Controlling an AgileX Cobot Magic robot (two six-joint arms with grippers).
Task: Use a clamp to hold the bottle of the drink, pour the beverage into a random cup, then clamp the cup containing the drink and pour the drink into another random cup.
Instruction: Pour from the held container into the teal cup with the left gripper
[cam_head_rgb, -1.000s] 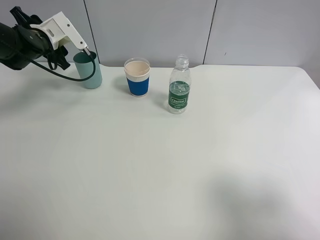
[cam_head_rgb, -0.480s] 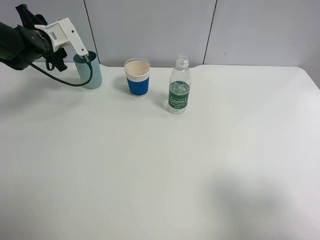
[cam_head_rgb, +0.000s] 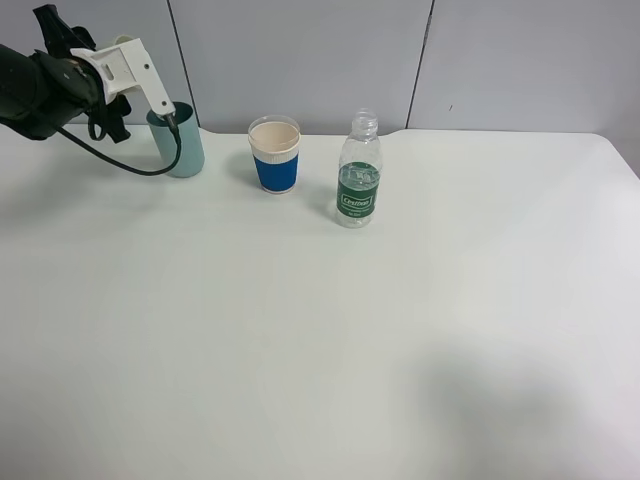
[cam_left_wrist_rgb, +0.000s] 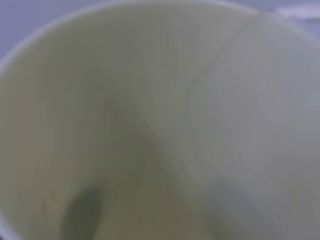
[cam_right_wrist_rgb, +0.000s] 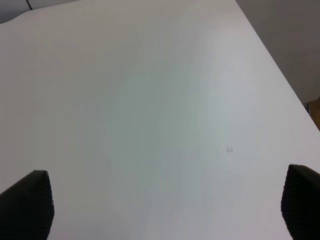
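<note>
A teal cup (cam_head_rgb: 184, 147) stands at the back left of the table, and my left gripper (cam_head_rgb: 171, 118) is shut on another, pale cup, held in the air by the teal one. The left wrist view is filled by a blurred pale inside wall of the cup my left gripper holds. A blue cup with a white rim (cam_head_rgb: 274, 156) stands to the teal cup's right. Further right stands the clear bottle (cam_head_rgb: 359, 184) with a green label, uncapped and upright. My right gripper (cam_right_wrist_rgb: 170, 205) is open, its dark fingertips (cam_right_wrist_rgb: 25, 205) wide apart over bare table. It does not show in the exterior view.
The white table (cam_head_rgb: 320, 340) stretches toward the front, with grey wall panels behind it. The table's right edge (cam_right_wrist_rgb: 280, 70) shows in the right wrist view. A black cable (cam_head_rgb: 120, 160) loops from the left arm beside the teal cup.
The left arm's wrist has tilted and drawn slightly left while holding the pale cup up by the teal cup. The teal cup, the blue cup and the bottle stand where they were.
</note>
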